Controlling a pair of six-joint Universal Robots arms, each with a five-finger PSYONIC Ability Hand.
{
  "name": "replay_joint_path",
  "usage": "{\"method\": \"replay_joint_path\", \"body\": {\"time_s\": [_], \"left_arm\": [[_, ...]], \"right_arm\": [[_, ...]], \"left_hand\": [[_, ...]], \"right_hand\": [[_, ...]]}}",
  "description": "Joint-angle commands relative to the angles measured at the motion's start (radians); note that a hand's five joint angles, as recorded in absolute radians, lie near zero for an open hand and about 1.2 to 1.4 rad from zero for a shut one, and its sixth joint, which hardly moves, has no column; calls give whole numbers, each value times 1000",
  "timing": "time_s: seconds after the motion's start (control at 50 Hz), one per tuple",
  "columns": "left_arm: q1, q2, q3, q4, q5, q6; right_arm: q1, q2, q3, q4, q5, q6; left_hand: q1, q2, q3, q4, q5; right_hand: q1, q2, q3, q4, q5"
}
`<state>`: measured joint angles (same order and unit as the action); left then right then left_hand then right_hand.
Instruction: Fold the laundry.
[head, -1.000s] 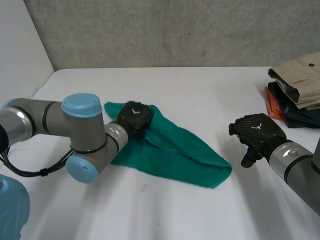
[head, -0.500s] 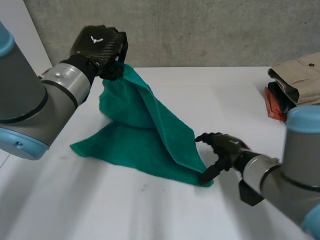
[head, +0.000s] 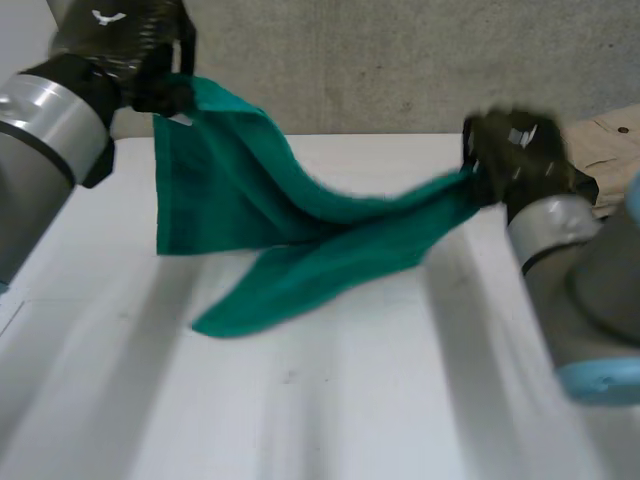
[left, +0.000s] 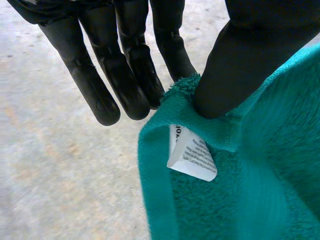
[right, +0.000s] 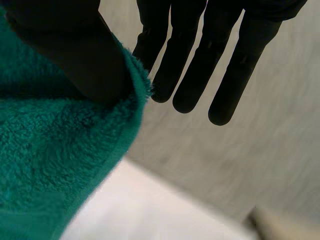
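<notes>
Two hands high over white desk (head: 350, 400), green terry towel (head: 230, 190) slung between them. Left hand (head: 120, 45) pinches corner by white tag (left: 192, 155), thumb against fingers (left: 95, 85); right hand (head: 515, 150) pinches other end likewise.

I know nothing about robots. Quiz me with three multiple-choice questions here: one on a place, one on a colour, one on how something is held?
1. Where on the towel is the white label? A: by the corner in the left hand. B: in the middle. C: at the lowest tip.
2. What colour is the towel? A: red. B: white. C: green.
3. How is the towel held? A: lying flat, untouched. B: raised, pinched by the left hand and the right hand. C: folded square.
Answers: 1 A, the label sits just below the left hand's pinch. 2 C, green in every view. 3 B, it stretches between both hands.
</notes>
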<state>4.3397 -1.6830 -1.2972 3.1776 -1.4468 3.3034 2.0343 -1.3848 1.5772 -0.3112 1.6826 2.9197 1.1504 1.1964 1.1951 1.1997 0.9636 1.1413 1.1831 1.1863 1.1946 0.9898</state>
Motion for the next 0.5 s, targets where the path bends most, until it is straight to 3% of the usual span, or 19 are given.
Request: {"method": "replay_joint_path", "body": {"time_s": [0.02,0.14,0.26,0.36,0.4,0.42,0.48,0.5], "left_arm": [[109,52,-43,-1,-12,-105],[140,33,-131,1,-17,-150],[172,-30,-235,50,-23,-134],[187,-83,-297,97,-24,-128],[193,-92,-307,108,-21,-128],[195,-98,-313,117,-20,-128],[196,-101,-315,119,-18,-128],[196,-101,-317,119,-18,-128]], "right_arm": [[-16,-7,-238,194,-81,-322],[35,70,-381,372,-103,-395],[104,209,-298,495,-139,-390],[109,288,-221,479,-144,-341],[101,299,-214,459,-149,-312],[84,297,-210,448,-150,-277],[47,271,-215,434,-156,-222],[12,238,-215,437,-159,-180]], "left_hand": [[246,200,201,197,258],[246,200,201,197,258],[246,200,201,197,258],[246,200,201,197,258],[246,200,201,197,258],[246,200,201,197,258],[246,200,201,197,258],[246,200,201,197,258]], "right_hand": [[255,213,210,202,232],[255,213,210,202,232],[255,213,210,202,232],[234,192,189,181,211],[-248,-289,-293,-301,-271],[-704,-746,-749,-757,-727],[-814,-856,-859,-867,-837],[-945,-987,-990,-998,-968]]}}
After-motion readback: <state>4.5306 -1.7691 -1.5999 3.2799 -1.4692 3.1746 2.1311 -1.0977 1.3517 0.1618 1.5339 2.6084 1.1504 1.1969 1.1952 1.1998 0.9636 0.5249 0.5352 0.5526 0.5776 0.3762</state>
